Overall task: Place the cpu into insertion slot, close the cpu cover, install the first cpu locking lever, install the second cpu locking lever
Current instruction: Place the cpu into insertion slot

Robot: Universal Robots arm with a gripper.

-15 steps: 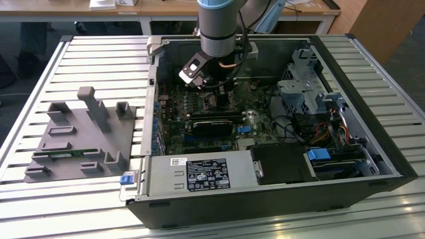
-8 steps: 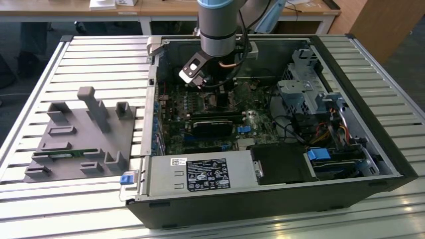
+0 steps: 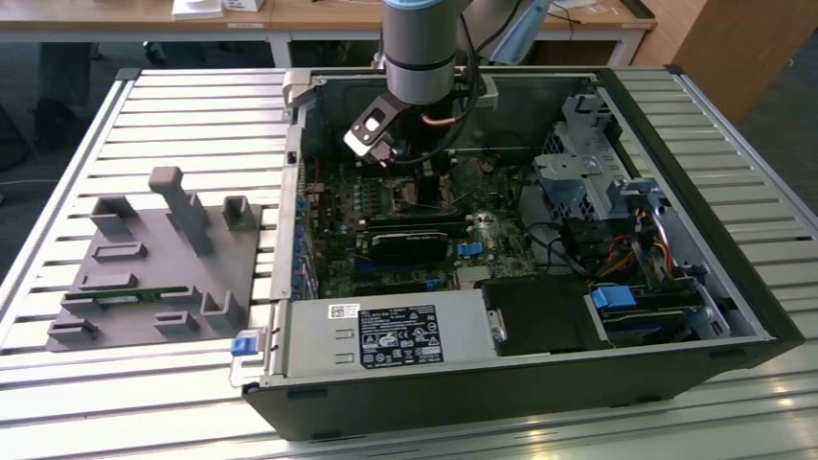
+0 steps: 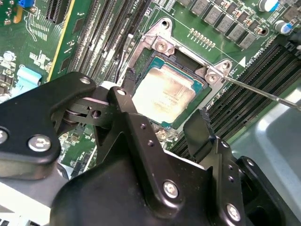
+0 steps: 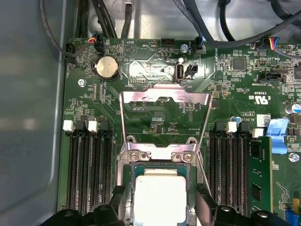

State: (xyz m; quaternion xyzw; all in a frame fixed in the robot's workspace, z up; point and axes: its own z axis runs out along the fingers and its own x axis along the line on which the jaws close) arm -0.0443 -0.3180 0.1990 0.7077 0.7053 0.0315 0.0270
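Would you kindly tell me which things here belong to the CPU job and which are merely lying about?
Job in hand: cpu, seated in the insertion slot; cpu cover, flipped open; locking lever; pincer, open astride the cpu.

Lying about: coin battery; memory module; grey fixture block; power supply.

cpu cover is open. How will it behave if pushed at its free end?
The cpu cover is a thin metal frame fixed at one end near the cpu, so it will likely swing rather than slide. Thin side rails suggest it is light and may flex. Shiny metal: probably slippery.
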